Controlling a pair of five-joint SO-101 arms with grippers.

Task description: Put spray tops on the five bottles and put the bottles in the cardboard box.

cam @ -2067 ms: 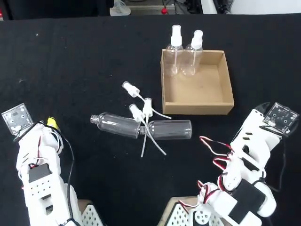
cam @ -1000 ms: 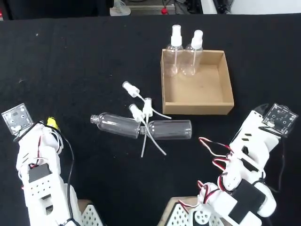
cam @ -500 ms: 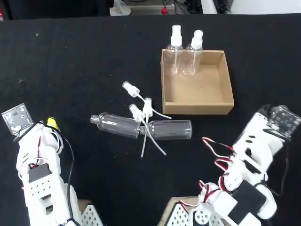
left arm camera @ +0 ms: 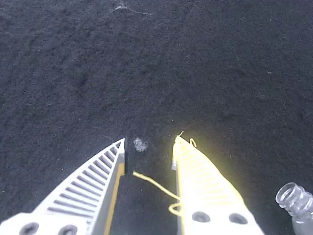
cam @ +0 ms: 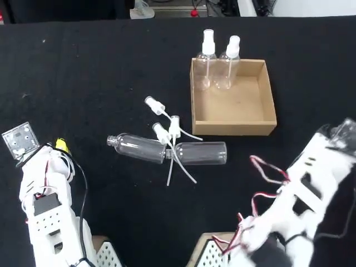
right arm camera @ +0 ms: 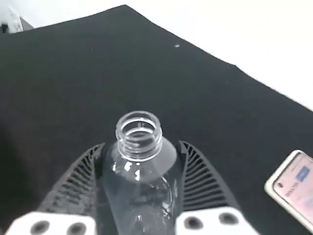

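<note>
In R tool, uncapped bottle, L tool parted

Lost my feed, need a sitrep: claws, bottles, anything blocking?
Left claw open, empty. Right claw shut on uncapped bottle. Two capped bottles in box. Two bare bottles, three tops heaped together on the table; nothing blocks the box.

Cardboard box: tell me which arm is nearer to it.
Right. The right arm, holding a bottle, is just off the near right corner of the cardboard box; the left arm sits far off at the near left.
</note>
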